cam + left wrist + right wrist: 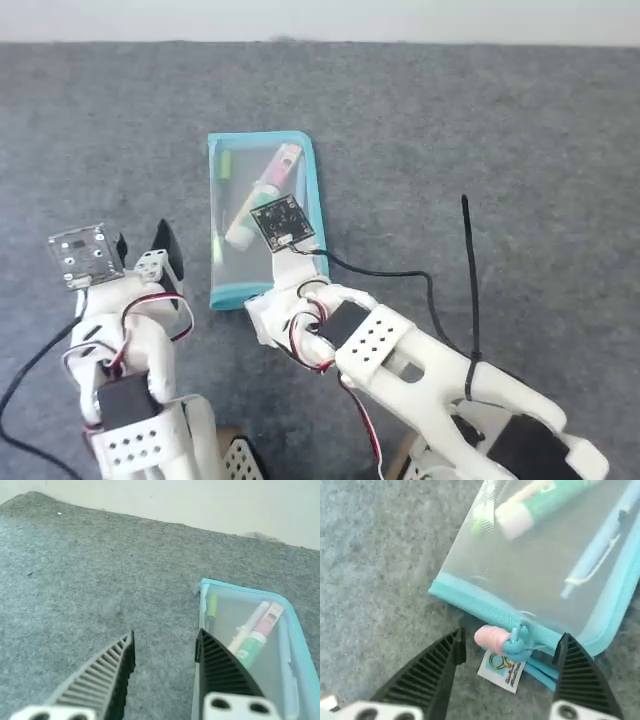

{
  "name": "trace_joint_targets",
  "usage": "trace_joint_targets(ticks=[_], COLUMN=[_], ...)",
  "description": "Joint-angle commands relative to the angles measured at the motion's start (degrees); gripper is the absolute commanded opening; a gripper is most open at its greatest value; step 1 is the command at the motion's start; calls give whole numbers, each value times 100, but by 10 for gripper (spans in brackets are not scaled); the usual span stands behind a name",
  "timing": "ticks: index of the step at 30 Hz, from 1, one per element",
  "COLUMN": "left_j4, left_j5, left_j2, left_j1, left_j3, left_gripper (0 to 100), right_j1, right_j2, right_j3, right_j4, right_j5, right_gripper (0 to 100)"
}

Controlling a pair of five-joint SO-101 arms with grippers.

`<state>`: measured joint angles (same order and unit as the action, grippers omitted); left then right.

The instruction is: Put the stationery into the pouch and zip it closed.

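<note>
Grey carpet covers the table, and on it you have one pouch, clear-walled with a turquoise border. It lies flat between your two arms and a little ahead of them.

Through its wall you can count three pieces of stationery for certain:
- one thick tube with a white cap, a green band and a pink end, lying on a slant
- one long slim pen with light-green ends, along the left long side
- one pale blue pen with a clip, along the right long side

A slim whitish shape beside the tube in the left wrist view may be a fourth piece, but you cannot tell from these pictures.

Your left gripper is partly open and holds nothing. It hangs over bare carpet just beside the pouch's long edge, and in its own view one finger overlaps that edge.

Your right gripper is open and grips nothing. It sits over the pouch's near short edge, with one finger on either side of the single zip pull and neither touching it. One pink charm and one small printed tag lie by that pull. The pull sits partway along the short edge, nearer one corner, and you cannot tell whether the zip past it is shut.
</note>
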<state>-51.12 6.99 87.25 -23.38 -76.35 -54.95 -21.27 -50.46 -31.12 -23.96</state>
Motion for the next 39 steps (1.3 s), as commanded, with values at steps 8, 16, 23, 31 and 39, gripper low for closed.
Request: trace_joint_targets(ticks=[8,16,23,31,39], left_j4=[229,237,237,237,237], left_j5=[70,70,70,70,70], left_j2=[-35,-35,-35,-35,-35], left_j1=[-9,-9,-9,-9,0], left_j3=[22,22,13,13,-31], left_gripper=[192,192,192,192,192], right_j1=[-338,-347,-418,-321,462], right_j2=[-224,-215,-215,31,1147], right_j3=[26,26,26,35,527], right_j4=[-259,-233,-119,75,119], right_j5=[-853,-1073,-1240,-1240,-1240], right_gripper=[281,268,209,206,206])
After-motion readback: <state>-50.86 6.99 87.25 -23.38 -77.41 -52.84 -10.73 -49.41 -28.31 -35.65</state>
